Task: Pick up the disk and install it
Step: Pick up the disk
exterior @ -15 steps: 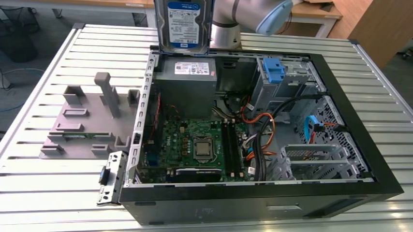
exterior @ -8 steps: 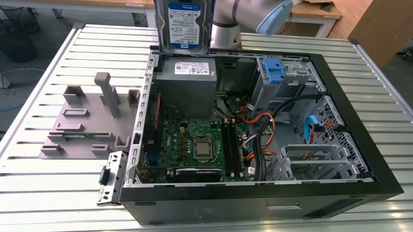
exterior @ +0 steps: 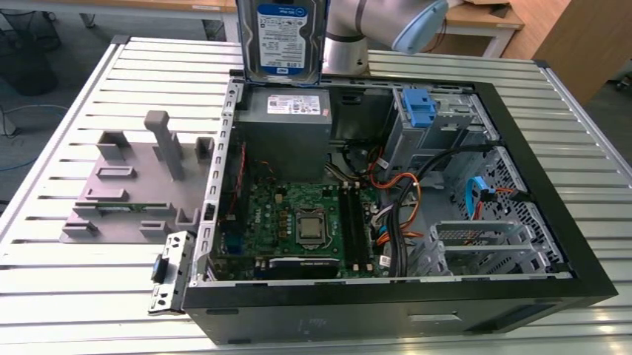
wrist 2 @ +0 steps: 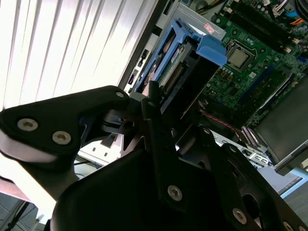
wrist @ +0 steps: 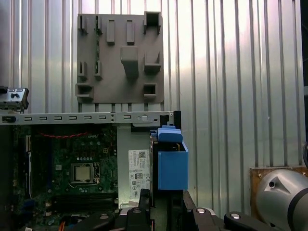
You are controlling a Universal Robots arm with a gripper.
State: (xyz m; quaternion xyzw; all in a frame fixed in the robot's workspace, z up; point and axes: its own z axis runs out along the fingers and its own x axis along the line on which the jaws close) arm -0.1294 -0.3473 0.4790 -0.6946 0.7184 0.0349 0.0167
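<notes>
The disk [exterior: 287, 35] hangs upright in the air above the back corner of the open computer case [exterior: 553, 185], on the exterior view's left. Its white-and-blue label faces the exterior camera. In the second wrist view my gripper [wrist 2: 168, 113] is shut on the disk [wrist 2: 168, 65], with black fingers [wrist 2: 153, 103] pressed against its sides. In the first wrist view the disk [wrist: 172, 166] appears edge-on with its blue rail, and it sits over the case's edge beside the grey power supply [wrist: 134, 166]. The gripper [wrist: 163, 209] clamps it from above.
A grey power supply [exterior: 286, 111] and a green motherboard [exterior: 296, 222] lie inside the case. A blue latch [exterior: 419, 111] stands at the drive bays, and a metal cage [exterior: 484, 244] sits near the front. A grey fixture plate [exterior: 129, 177] rests on the slatted table [exterior: 59, 296].
</notes>
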